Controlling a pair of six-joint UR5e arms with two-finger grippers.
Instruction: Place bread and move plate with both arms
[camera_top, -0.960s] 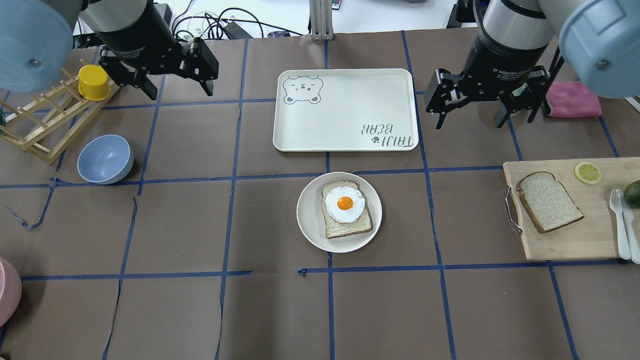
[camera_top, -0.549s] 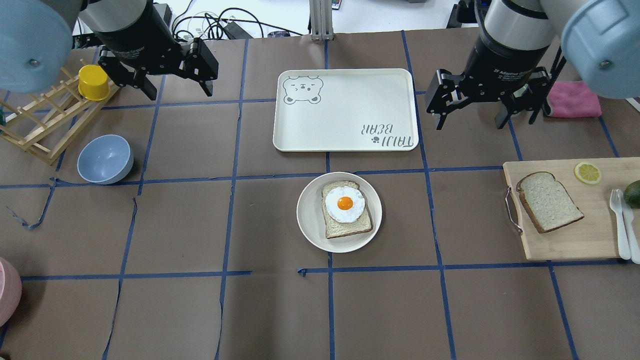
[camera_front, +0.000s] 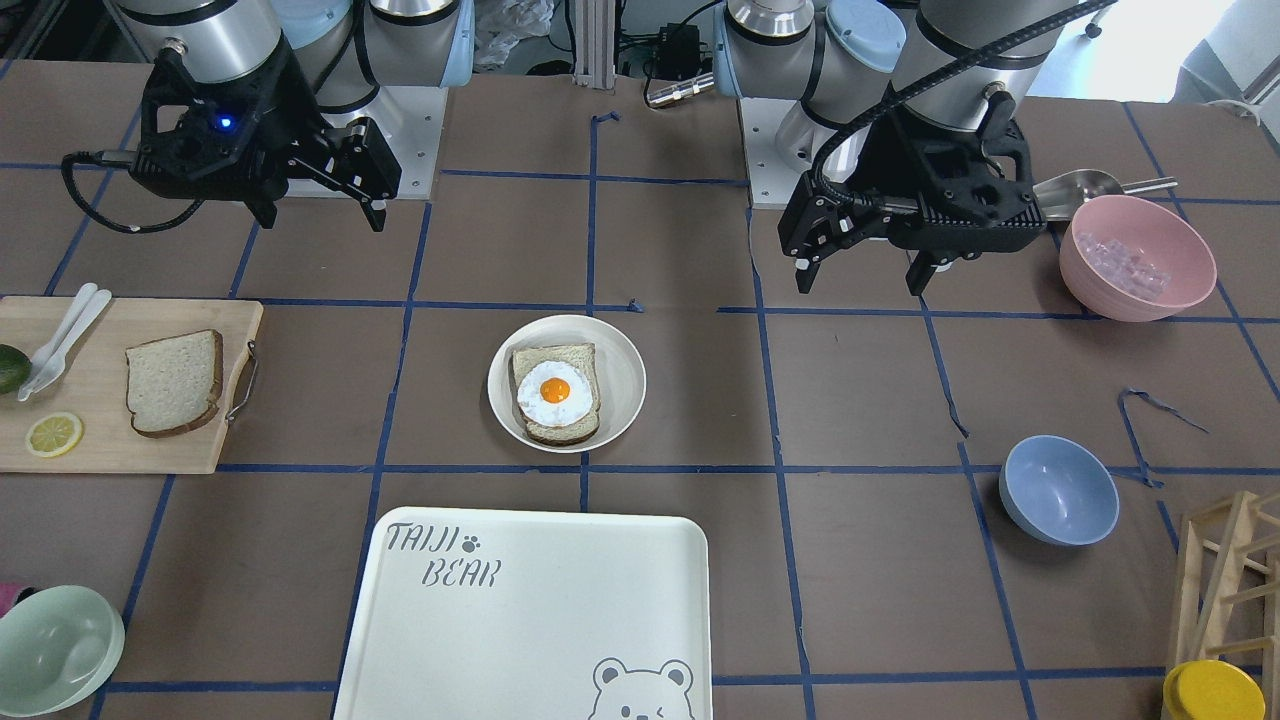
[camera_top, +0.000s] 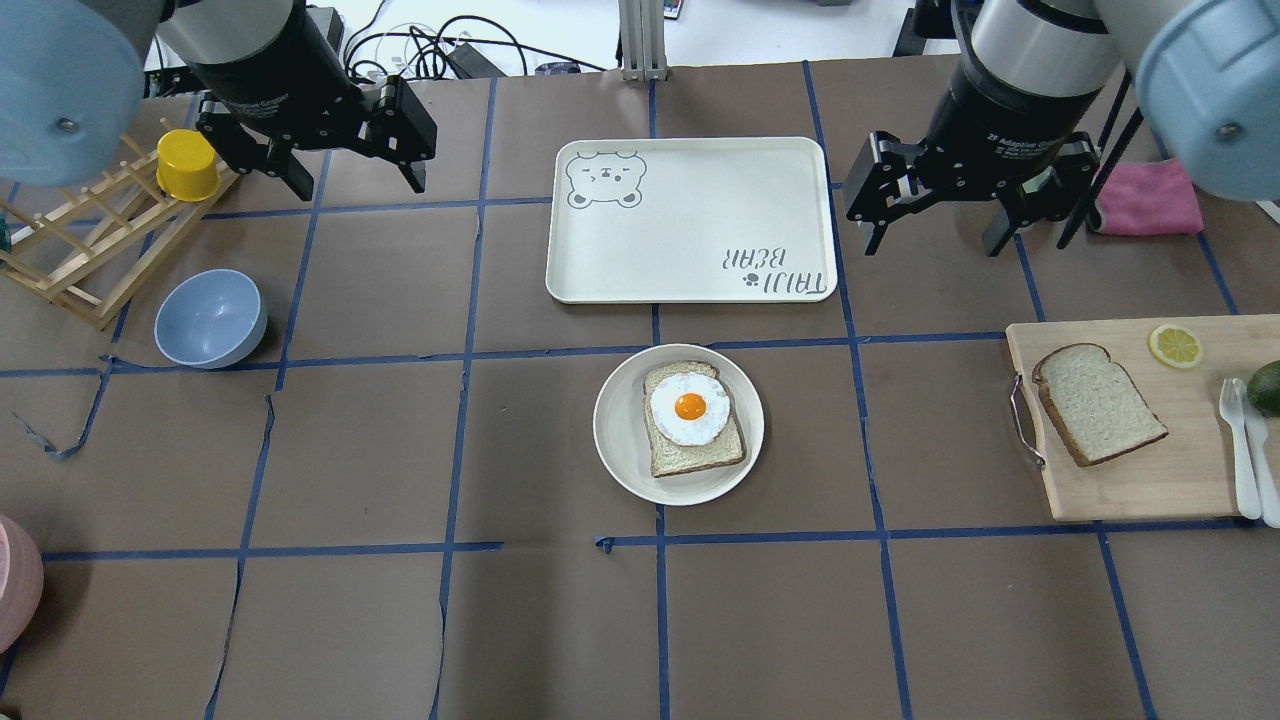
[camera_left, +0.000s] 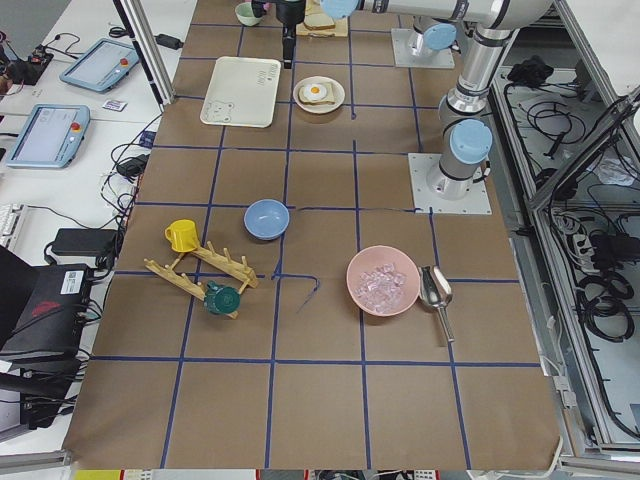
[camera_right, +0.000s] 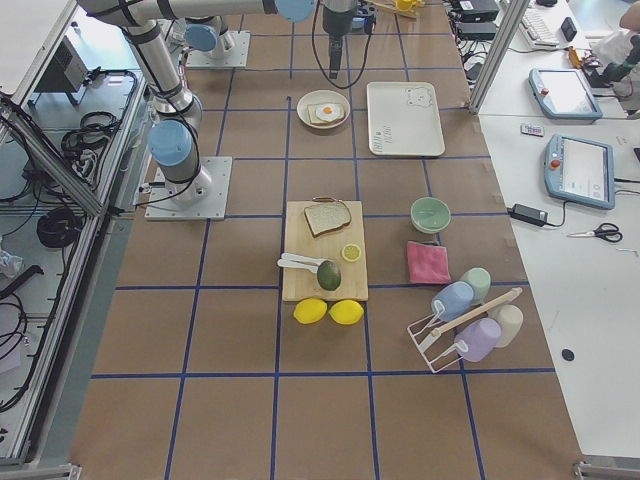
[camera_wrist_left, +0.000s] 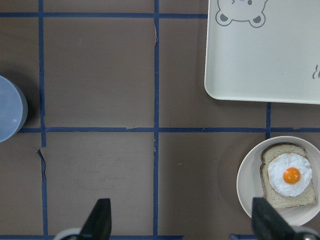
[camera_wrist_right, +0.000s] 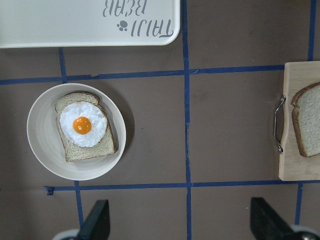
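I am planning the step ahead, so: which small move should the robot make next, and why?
Probably the right gripper should travel toward the bread on the cutting board and descend over it. It hangs open and empty on the bread's side, and the plate holds only the egg-topped slice.

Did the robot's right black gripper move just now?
Yes, a little: the right gripper slid sideways toward the cream rectangular tray.

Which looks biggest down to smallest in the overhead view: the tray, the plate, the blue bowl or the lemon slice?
1. tray
2. plate
3. blue bowl
4. lemon slice
The gaps are clear; no two look alike.
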